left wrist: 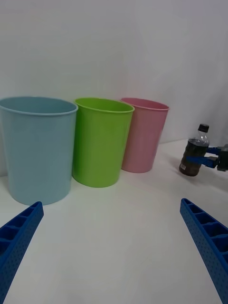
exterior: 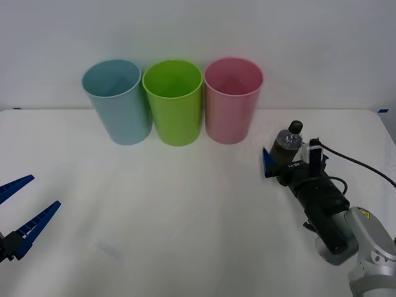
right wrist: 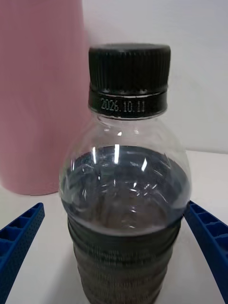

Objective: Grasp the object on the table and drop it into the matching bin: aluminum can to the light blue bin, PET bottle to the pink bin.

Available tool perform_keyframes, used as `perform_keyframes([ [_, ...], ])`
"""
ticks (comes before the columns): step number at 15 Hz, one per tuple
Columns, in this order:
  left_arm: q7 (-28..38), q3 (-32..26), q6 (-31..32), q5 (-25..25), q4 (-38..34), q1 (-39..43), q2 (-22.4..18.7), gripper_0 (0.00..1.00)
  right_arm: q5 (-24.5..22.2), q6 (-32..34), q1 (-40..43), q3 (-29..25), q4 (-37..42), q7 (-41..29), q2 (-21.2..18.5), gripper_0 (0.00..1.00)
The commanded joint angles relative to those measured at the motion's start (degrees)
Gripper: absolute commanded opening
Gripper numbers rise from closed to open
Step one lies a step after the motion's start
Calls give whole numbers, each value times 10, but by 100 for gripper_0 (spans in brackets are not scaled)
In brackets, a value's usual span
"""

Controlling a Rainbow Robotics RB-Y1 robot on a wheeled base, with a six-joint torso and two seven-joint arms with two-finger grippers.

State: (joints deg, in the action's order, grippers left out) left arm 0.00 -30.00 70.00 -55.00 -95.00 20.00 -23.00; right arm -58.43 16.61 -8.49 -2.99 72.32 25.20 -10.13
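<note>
So starting at the left: the left gripper (exterior: 28, 207) is parked well above the near-left corner of the table (exterior: 185, 235), blue ribbed fingers spread wide with nothing between them. It's well away from everything else.

Along the far edge of the table there's a row of three bins standing upright, basically touching each other: the light blue bin (exterior: 117, 102) on the left, a green bin (exterior: 174, 102) in the middle, and the pink bin (exterior: 232, 99) on the right.

Then to the right of the pink bin and a bit nearer is the PET bottle (exterior: 288, 145), upright on the table, black cap on top, dark contents. It's near the pink bin but not touching it.

The right gripper (exterior: 291, 162) comes in from the near-right and has its blue fingers on either side of the bottle's lower body. From the right wrist view the fingers (right wrist: 19, 237) sit right beside the bottle (right wrist: 126, 213). They're not actually squeezing it, just bracketing it.
</note>
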Motion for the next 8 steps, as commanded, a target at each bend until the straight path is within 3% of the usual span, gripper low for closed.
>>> perform_keyframes([
  [1, 0, 0, 0, 0, 0, 0, 0, 100, 0, -9, -19, 0, -21, 7, 6, 100],
  [8, 0, 0, 0, 0, 0, 0, 0, 100, -1, -21, -23, 6, -22, 11, 7, 100],
])
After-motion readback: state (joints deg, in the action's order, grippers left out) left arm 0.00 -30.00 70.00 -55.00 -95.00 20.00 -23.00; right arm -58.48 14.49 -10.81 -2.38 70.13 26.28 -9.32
